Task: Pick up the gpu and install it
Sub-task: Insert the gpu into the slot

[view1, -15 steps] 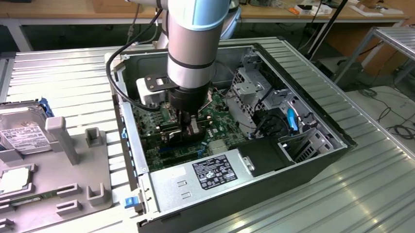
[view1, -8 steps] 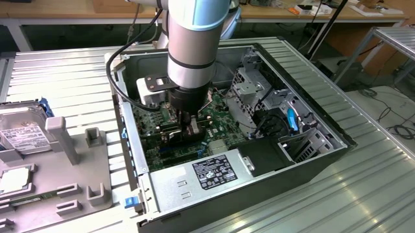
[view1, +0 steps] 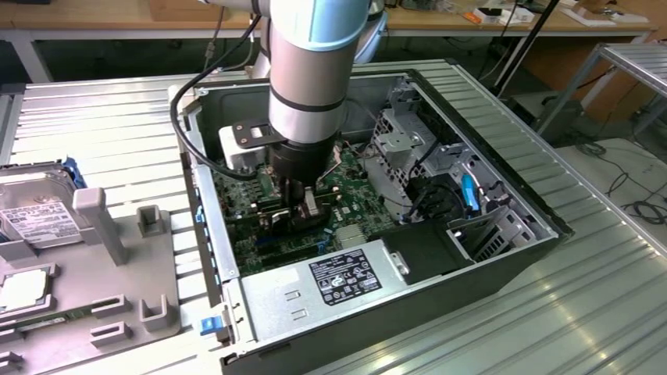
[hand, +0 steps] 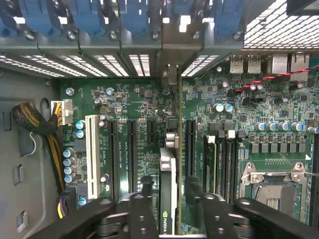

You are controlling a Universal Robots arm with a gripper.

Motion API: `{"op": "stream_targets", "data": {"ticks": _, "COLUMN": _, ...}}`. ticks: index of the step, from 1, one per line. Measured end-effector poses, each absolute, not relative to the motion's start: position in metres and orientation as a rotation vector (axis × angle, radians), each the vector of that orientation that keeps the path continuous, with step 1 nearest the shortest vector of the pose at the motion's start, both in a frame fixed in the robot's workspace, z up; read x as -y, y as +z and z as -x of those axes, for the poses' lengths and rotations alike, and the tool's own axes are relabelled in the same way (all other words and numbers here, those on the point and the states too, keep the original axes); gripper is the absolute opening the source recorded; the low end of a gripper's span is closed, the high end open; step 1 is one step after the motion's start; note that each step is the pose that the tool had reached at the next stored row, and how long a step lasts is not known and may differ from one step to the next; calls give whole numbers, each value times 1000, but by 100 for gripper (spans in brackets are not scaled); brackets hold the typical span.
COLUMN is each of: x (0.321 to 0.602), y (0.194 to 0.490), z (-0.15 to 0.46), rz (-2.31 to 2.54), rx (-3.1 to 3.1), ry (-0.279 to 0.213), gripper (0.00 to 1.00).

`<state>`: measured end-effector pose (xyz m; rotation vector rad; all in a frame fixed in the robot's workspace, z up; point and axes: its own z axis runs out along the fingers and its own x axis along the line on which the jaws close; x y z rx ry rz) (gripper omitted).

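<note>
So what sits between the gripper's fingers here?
The gpu, standing on edge over the motherboard in the wrist view, between the gripper fingers.

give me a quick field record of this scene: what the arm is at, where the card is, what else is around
end effector: down inside the open computer case, fingers on either side of the graphics card
graphics card: standing on edge on the motherboard, between the slots
grip: cannot tell
power supply: at the case's near edge
hard drive: in the grey tray at the exterior view's left
</note>
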<state>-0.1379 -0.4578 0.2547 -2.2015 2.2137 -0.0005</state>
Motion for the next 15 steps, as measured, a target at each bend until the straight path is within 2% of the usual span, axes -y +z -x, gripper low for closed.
{"op": "stream_targets", "data": {"ticks": 1, "x": 458, "y": 255, "z": 138, "rz": 2201, "rx": -2214, "ry": -1, "gripper": 46}}
{"op": "stream_targets", "data": {"ticks": 10, "x": 458, "y": 255, "z": 138, "rz": 2202, "rx": -2214, "ry": -1, "gripper": 46}}
{"op": "stream_targets", "data": {"ticks": 15, "x": 458, "y": 281, "z": 138, "rz": 2202, "rx": -2214, "ry": 0, "gripper": 46}}
